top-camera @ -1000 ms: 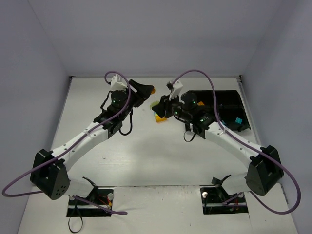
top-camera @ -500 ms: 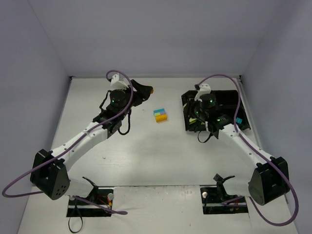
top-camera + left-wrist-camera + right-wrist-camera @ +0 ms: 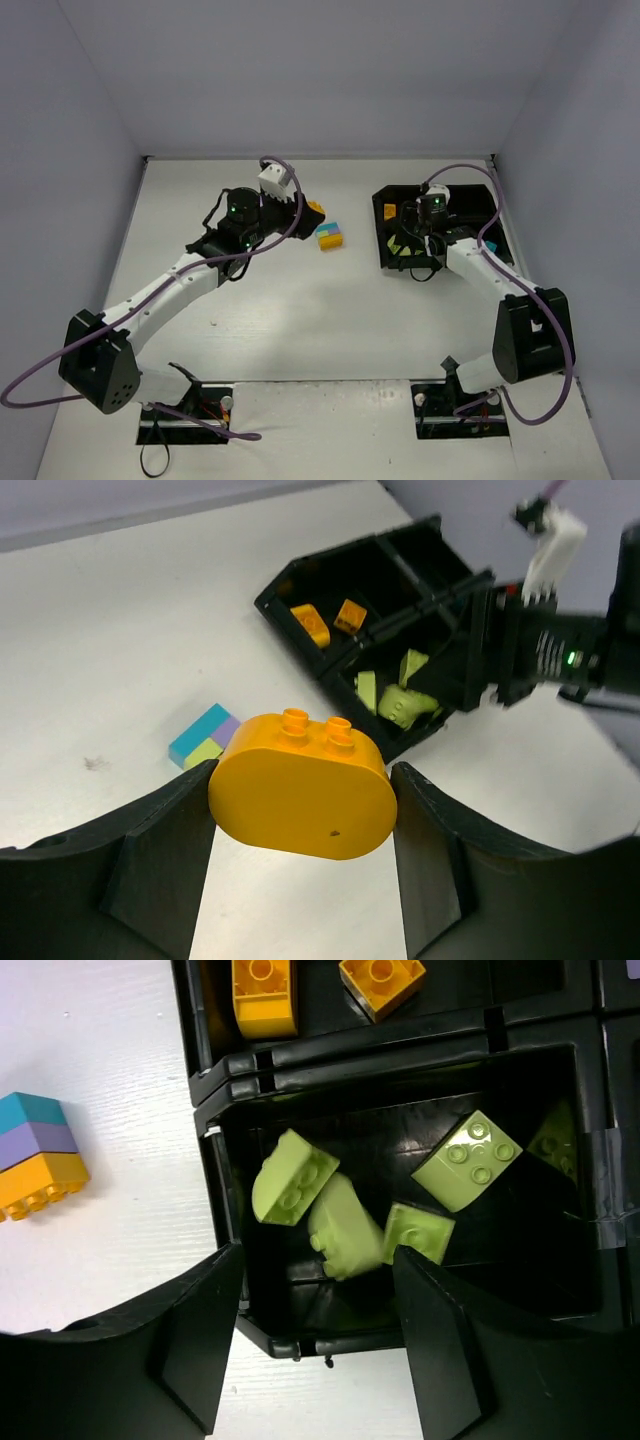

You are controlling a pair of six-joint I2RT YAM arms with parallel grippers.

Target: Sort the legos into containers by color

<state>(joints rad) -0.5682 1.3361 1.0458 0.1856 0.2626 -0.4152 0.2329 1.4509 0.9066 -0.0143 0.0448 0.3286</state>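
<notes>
**Orange brick held short of the tray; right jaws spread over the green compartment**

Shows a black four-compartment tray [image 3: 380, 1048] on a white tabletop [image 3: 300, 300]. Holds a rounded orange brick [image 3: 300, 798] clenched between the jaws of the left gripper [image 3: 300, 783], in the air and well apart from the tray. Hangs the right gripper [image 3: 315, 1260] directly above the tray's compartment of yellow-green bricks [image 3: 465, 1160], jaws released and grasping nothing. Catches one more yellow-green brick [image 3: 345, 1225], blurred, just below them inside that compartment. Counts two orange bricks [image 3: 265, 995] in the neighbouring compartment. Leaves a small stack [image 3: 38, 1150] of cyan, purple and orange pieces on the tabletop just beside the tray.

Likely next: carry the held brick to the tray's orange compartment. Stop low and centred over it, well inside the dividing wall, then let go, to avoid a bounce into the green side. Better to wait until the right arm is clear of the tray.
</notes>
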